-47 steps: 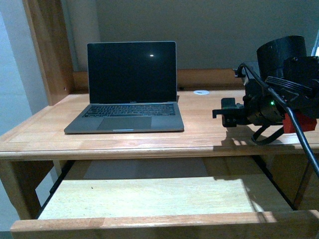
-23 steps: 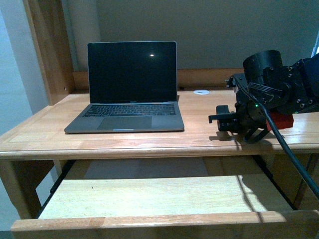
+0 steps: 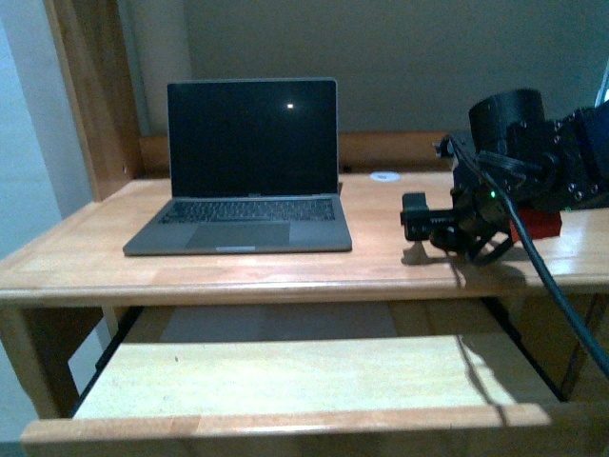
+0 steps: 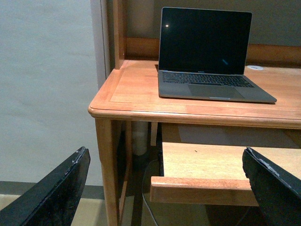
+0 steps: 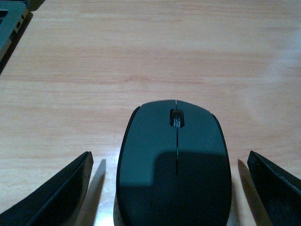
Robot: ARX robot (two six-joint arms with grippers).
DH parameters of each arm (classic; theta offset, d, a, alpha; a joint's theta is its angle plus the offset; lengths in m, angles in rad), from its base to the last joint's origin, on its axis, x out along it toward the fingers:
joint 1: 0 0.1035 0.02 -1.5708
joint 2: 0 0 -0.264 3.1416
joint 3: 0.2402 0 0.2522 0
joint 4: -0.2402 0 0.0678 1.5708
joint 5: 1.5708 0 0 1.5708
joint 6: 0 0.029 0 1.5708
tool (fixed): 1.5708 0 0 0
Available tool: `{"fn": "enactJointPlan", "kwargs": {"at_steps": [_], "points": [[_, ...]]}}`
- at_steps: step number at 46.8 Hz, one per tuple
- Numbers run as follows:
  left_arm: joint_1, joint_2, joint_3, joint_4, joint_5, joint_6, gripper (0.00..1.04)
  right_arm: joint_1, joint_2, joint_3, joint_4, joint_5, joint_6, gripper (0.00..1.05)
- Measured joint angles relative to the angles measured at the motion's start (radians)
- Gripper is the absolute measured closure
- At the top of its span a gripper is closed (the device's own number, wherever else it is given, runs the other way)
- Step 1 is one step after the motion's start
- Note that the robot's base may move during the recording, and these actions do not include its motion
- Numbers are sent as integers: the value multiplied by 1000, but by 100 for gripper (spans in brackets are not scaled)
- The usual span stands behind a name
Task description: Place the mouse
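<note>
- Since the earlier frames, we see the right gripper [image 3: 415, 217] lower toward the desk [image 3: 238, 267] and shift slightly left, right of the laptop [image 3: 243, 171].
- We see the mouse [image 5: 174, 165] resting on the desk between the right gripper's fingers [image 5: 56, 193]; both fingers stand apart from its sides, not touching it.
- We see the left gripper [image 4: 164, 188] with its fingers spread wide, holding nothing, beside the desk's front left corner, below its top.
</note>
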Motion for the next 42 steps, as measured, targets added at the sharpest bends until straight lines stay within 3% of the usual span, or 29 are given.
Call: {"fn": "enactJointPlan", "kwargs": {"at_steps": [11,13,18,22,42], "points": [[0,0,0,0,0,0,7,14,-226,-222,93,-66,32,7],[0,0,0,0,0,0,7,16,-241,-236,180,-56,29,9],[1,0,0,0,-1,0,7,15,-329,-417,536,1,-26,27],[1,0,0,0,-1,0,7,7,-405,-610,704,-4,-48,41],[1,0,0,0,0,0,7,-44,-693,-1104,929,-35,-64,98]]}}
